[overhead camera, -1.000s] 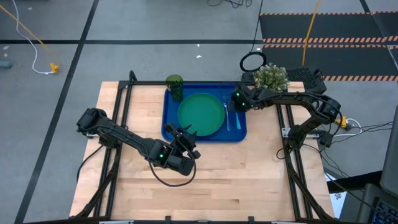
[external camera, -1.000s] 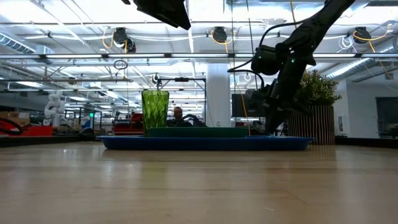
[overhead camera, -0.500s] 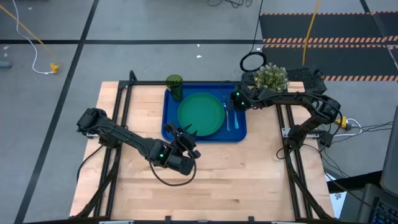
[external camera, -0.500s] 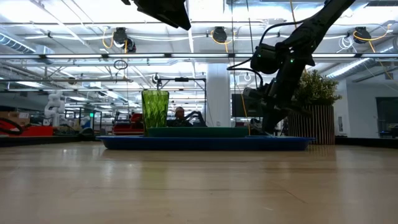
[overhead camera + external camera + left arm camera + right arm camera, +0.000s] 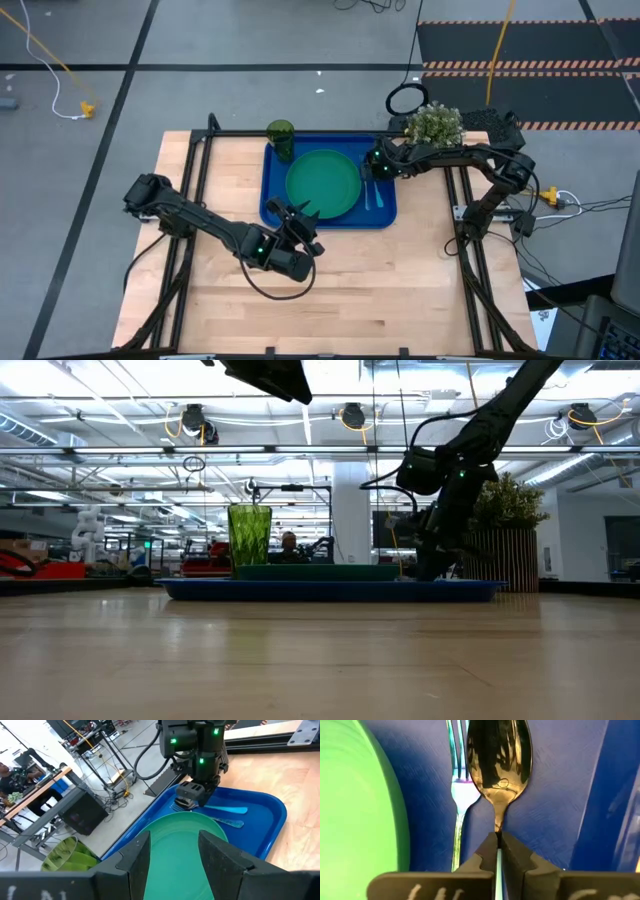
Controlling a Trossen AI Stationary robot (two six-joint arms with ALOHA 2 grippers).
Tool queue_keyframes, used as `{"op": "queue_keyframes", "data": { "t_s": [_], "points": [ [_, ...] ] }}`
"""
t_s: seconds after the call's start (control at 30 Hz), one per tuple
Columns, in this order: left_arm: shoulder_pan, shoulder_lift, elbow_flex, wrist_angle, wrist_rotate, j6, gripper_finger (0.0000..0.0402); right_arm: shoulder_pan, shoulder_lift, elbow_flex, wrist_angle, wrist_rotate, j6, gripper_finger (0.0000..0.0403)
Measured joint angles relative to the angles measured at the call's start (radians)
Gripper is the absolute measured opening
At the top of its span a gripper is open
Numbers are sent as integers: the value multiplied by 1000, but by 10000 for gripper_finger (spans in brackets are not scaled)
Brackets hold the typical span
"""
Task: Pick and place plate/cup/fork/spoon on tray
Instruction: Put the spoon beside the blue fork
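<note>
The blue tray (image 5: 386, 216) lies at the table's far middle, with the green plate (image 5: 323, 183) lying flat in it. The dark-green cup (image 5: 281, 137) stands at the tray's far left corner. The fork (image 5: 458, 800) lies on the tray floor to the right of the plate. My right gripper (image 5: 372, 168) hangs low over the tray's right strip, shut on the spoon (image 5: 500, 755), which lies alongside the fork. My left gripper (image 5: 300, 213) hovers above the tray's near edge, open and empty, facing the plate. My right gripper pinches the spoon's thin neck (image 5: 497, 826), just behind the dark bowl, between its two fingers. The fingers slant down from above and from the table's right. The bowl juts out past the fingertips, close over the tray floor. Whether it rests on the floor, I cannot tell.
A potted leafy plant (image 5: 435, 124) stands at the table's far right corner, close behind my right arm. The bare wooden top (image 5: 340, 290) nearer than the tray offers free room. Black frame rails (image 5: 195, 180) run along the table's left and right sides.
My right gripper has sunk toward the tray floor and shifted a little toward the plate, staying shut on the spoon, which has gone down with it.
</note>
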State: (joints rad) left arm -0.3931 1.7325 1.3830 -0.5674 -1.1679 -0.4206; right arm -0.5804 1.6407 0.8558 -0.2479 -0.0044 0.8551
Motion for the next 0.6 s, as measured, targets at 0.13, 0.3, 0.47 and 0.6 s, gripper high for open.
{"op": "queue_keyframes", "data": {
  "t_s": [0.13, 0.3, 0.47, 0.6],
  "points": [
    [0, 0, 0, -2, 0, 0, 170, 0, 4, 1, 5, 4, -4, 2],
    [1, 0, 0, -3, 0, 0, 170, -2, 4, 1, 5, 37, -15, 2],
    [1, 0, 0, -3, 0, 0, 170, -3, 4, 1, 3, 60, -22, 2],
    [1, 0, 0, -4, 0, 0, 170, -3, 4, 1, -22, 72, -10, 2]
  ]
}}
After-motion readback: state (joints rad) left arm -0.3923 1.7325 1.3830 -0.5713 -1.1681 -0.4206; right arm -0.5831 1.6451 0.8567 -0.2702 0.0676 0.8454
